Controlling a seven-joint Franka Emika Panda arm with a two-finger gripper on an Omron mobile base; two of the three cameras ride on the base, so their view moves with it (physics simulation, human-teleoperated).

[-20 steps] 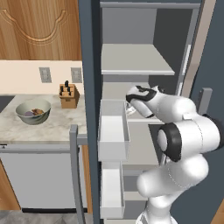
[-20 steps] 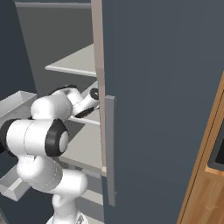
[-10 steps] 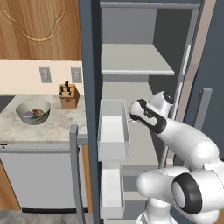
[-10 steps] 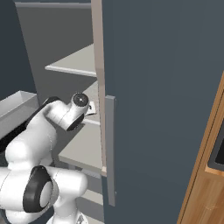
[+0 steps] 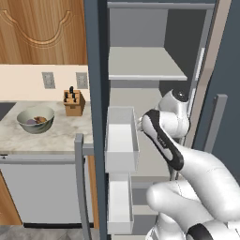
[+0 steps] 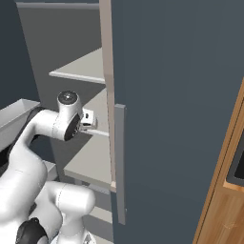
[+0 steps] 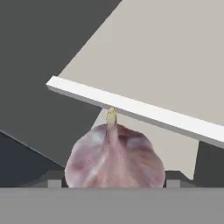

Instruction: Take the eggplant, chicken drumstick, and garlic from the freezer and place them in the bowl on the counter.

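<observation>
Two doors stand swung wide on the freezer [image 5: 154,70], which is why its pale shelves are reachable at all; the right door [image 6: 176,109] with its long bar handle [image 6: 120,162] walls off one side of the arm, and the left door's white bins [image 5: 121,140] jut in on the other. Between them lies a fairly narrow channel, so I judge the arm must back straight out before swinging toward the surface [image 5: 47,136]. That surface lies well to the left, beyond the open door's edge, with free stone around the bowl [image 5: 35,118] and a knife block [image 5: 73,102] near it. Small lumps already sit in the bowl, too small to tell apart. Last comes the garlic [image 7: 114,155], clamped in the hand [image 7: 114,179], tip pointing away, just below a shelf edge [image 7: 131,109].
</observation>
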